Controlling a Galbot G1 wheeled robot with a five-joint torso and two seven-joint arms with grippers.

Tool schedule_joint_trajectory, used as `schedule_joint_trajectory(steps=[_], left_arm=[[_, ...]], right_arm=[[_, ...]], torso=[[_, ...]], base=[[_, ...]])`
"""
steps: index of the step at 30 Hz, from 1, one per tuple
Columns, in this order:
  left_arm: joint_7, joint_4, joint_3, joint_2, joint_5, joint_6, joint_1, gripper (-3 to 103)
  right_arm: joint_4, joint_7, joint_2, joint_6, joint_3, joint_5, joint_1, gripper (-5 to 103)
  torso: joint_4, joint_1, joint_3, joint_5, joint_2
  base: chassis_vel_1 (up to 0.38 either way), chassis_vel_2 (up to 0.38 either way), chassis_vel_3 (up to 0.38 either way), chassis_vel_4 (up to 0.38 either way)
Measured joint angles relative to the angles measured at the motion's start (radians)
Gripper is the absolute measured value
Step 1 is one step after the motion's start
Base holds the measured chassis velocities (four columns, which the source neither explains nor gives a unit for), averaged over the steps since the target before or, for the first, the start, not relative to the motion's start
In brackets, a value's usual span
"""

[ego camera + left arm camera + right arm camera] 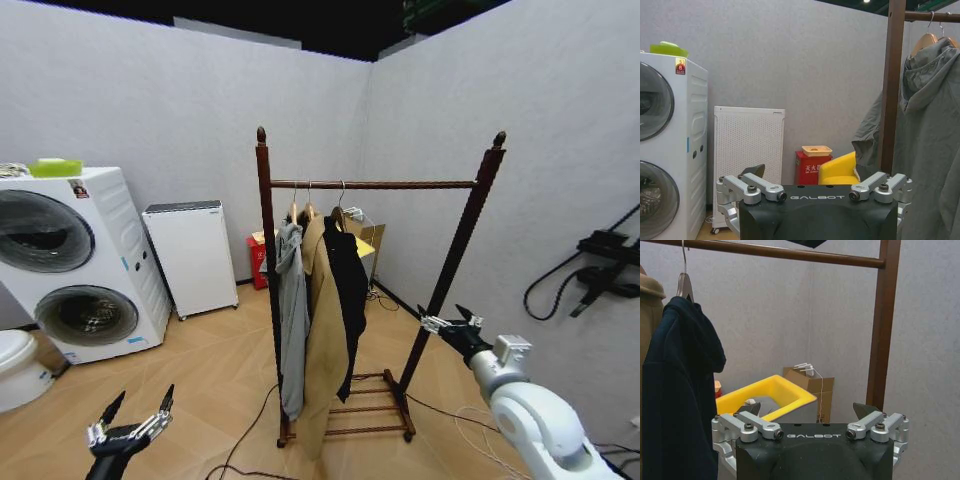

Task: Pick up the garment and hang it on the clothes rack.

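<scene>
1. Hanging from the clothes rack point(372, 184), the garment point(349, 290) was the rightmost of three pieces on the bar, its metal hook over the rail and its long axis running straight down toward the slatted shelf.
2. It lay against the tan coat point(322, 340), with the grey hooded jacket point(292, 320) beyond that, nearest the left post.
3. The bar ran level between the two knobbed posts; its right half stood bare.
4. My right gripper point(447, 320) hovered low by the rack's right post, fingers spread and holding nothing, well apart from the garment.
5. From my right wrist I saw the garment's point(677, 390) dark shoulder draped off its hanger, under the bar.
6. My left gripper point(131, 418) hung low over the wooden floor, left of the rack, likewise spread wide and empty.
7. A stacked washer-dryer point(70, 260) stood by the left wall, a white cabinet point(190, 255) beside it.
</scene>
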Motion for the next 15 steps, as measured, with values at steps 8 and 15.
schedule_joint_trajectory(steps=[8,15], left_arm=[[0.0,0.0,0.0,0.0,0.0,0.0,0.0,100],[0.0,0.0,0.0,0.0,0.0,0.0,0.0,100]], right_arm=[[0.035,0.003,0.043,0.012,0.015,-0.027,-0.03,100],[0.037,0.001,0.057,0.026,0.019,-0.034,-0.044,100]], torso=[[-0.0001,0.0,0.0,0.0001,0.0],[-0.0002,0.0,0.0,0.0,0.0]], base=[[-0.031,-0.055,-0.048,-0.034],[-0.04,-0.126,-0.142,-0.031]])
